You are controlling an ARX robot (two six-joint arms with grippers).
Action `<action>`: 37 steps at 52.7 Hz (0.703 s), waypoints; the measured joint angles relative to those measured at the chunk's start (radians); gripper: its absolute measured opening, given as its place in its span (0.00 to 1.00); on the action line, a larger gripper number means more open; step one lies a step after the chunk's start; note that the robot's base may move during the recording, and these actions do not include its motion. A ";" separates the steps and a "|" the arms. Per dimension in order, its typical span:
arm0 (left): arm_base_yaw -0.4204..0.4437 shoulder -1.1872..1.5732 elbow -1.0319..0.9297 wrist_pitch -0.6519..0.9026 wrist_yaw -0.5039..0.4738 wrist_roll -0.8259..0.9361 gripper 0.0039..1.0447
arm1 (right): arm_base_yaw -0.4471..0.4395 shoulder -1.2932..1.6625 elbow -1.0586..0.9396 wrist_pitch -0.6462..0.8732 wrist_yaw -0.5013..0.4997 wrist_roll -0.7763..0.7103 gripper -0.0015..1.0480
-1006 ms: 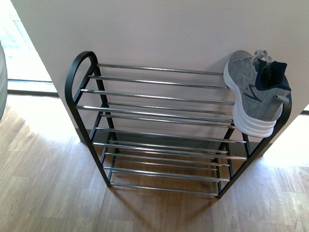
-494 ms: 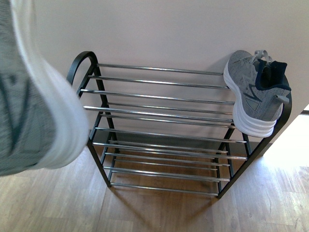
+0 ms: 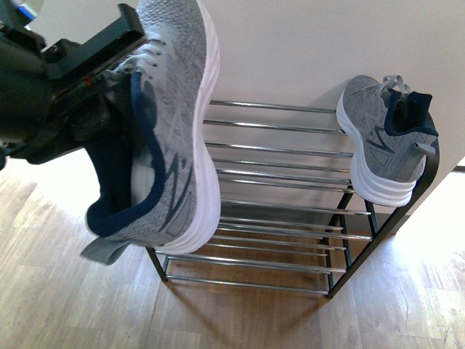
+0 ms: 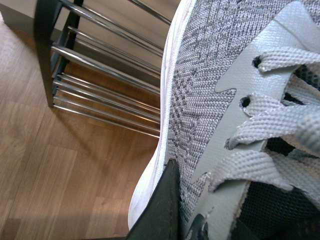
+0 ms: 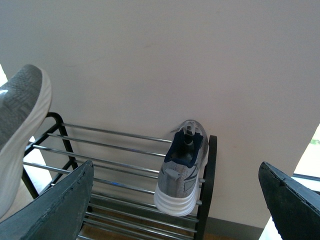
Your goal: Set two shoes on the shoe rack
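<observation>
Grey held shoe (image 3: pixel 174 138) near-vertical, toe up | left gripper (image 3: pixel 120 65) clamped on it | right gripper (image 5: pixel 175 166) jaws apart

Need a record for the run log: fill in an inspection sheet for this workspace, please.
Surface: light wooden plank floor; the rack stands on it.
Job's things: black metal shoe rack with chrome bars stands against the wall. One grey knit white-soled sneaker rests on the top bars at the rack's right end, upright, toe toward the wall. The second matching sneaker is held in the air before the rack's left end, toe up.
Clutter: nothing seen.
Grippers: left gripper shut on the second matching sneaker near its laces; right gripper empty, fingers apart.
Cables: nothing seen.
Surroundings: plain white wall behind the rack.
</observation>
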 joint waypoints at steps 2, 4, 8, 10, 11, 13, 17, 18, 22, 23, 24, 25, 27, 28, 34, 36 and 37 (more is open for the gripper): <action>-0.004 0.033 0.029 0.001 0.007 0.008 0.01 | 0.000 0.000 0.000 0.000 0.000 0.000 0.91; -0.007 0.056 0.051 0.002 0.010 0.009 0.01 | 0.000 0.000 0.000 0.000 0.000 0.000 0.91; -0.015 0.103 0.092 0.005 0.014 0.008 0.01 | 0.000 0.000 0.000 0.000 0.000 0.000 0.91; -0.020 0.126 0.113 0.005 0.018 0.004 0.01 | 0.000 0.000 0.000 0.000 0.000 0.000 0.91; -0.025 0.142 0.126 0.005 0.021 -0.001 0.01 | 0.000 0.000 0.000 0.000 0.000 0.000 0.91; -0.032 0.164 0.145 0.008 0.024 -0.003 0.01 | 0.000 0.000 0.000 0.000 0.000 0.000 0.91; -0.051 0.208 0.181 0.008 0.029 -0.014 0.01 | 0.000 0.000 0.000 0.000 0.000 0.000 0.91; -0.058 0.222 0.193 0.008 0.031 -0.017 0.01 | 0.000 0.000 0.000 0.000 0.000 0.000 0.91; -0.080 0.267 0.228 0.010 0.039 -0.028 0.01 | 0.000 0.000 0.000 0.000 0.000 0.000 0.91; -0.088 0.283 0.240 0.010 0.044 -0.035 0.01 | 0.000 0.000 0.000 0.000 0.000 0.000 0.91; -0.095 0.298 0.252 0.010 0.048 -0.038 0.01 | 0.000 0.000 0.000 0.000 0.000 0.000 0.91; -0.098 0.305 0.257 0.010 0.051 -0.040 0.01 | 0.000 0.000 0.000 0.000 0.000 0.000 0.91; -0.109 0.335 0.281 0.010 0.060 -0.045 0.01 | 0.000 0.000 0.000 0.000 0.000 0.000 0.91; -0.112 0.343 0.286 0.010 0.062 -0.048 0.01 | 0.000 0.000 0.000 0.000 0.000 0.000 0.91; -0.136 0.419 0.355 -0.009 0.080 -0.050 0.01 | 0.000 0.000 0.000 0.000 0.000 0.000 0.91; -0.139 0.446 0.381 -0.017 0.086 -0.046 0.01 | 0.000 0.000 0.000 0.000 0.000 0.000 0.91; -0.140 0.456 0.391 -0.021 0.087 -0.043 0.01 | 0.000 0.000 0.000 0.000 0.000 0.000 0.91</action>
